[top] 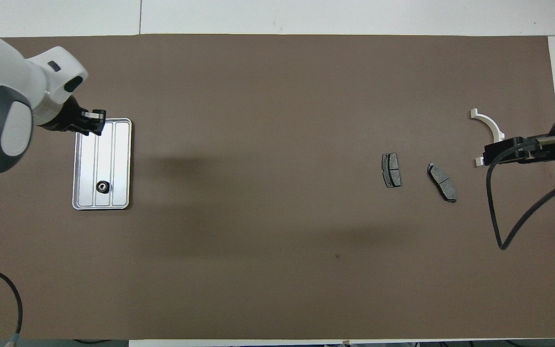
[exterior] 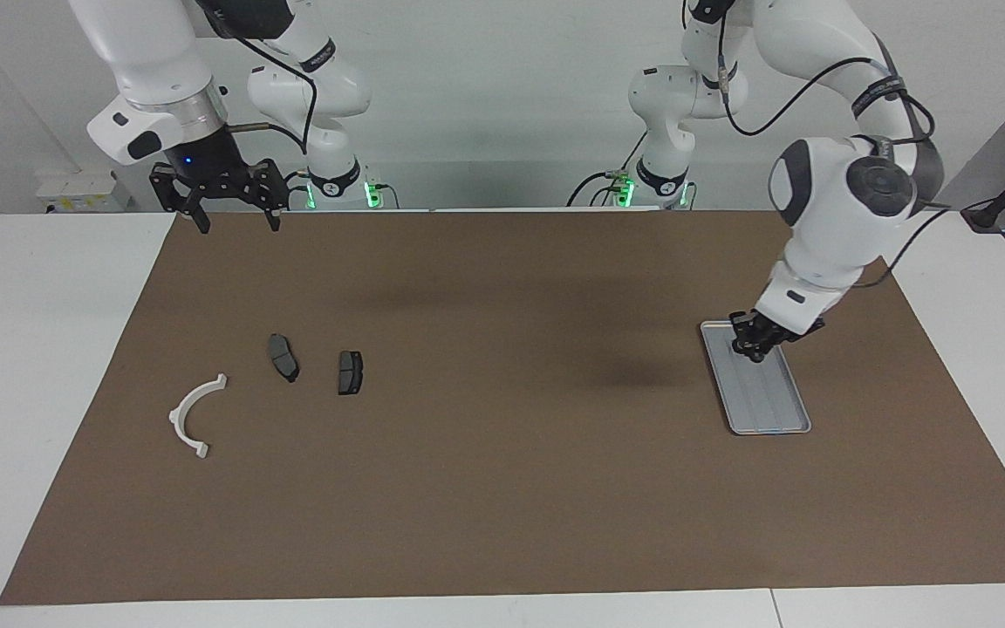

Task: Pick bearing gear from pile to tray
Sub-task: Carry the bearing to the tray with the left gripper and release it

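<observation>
While left tool (exterior: 751, 349) hovers over one tray (exterior: 777, 410), grip unclear, one gear (top: 102, 186), two brake pads (exterior: 283, 357).

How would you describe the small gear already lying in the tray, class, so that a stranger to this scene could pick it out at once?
Start at the brown mat and go to the left arm's end, where the silver tray lies under the left gripper. Inside it, toward the end nearer the robots, sits the gear. It is the only small, round, black part there; the two brake pads and the white bracket lie at the right arm's end.

One gear (top: 102, 186) lies in the tray (top: 122, 164); well apart, toward the right arm's end, lie two pads (top: 391, 169) and a bracket (top: 488, 126).
</observation>
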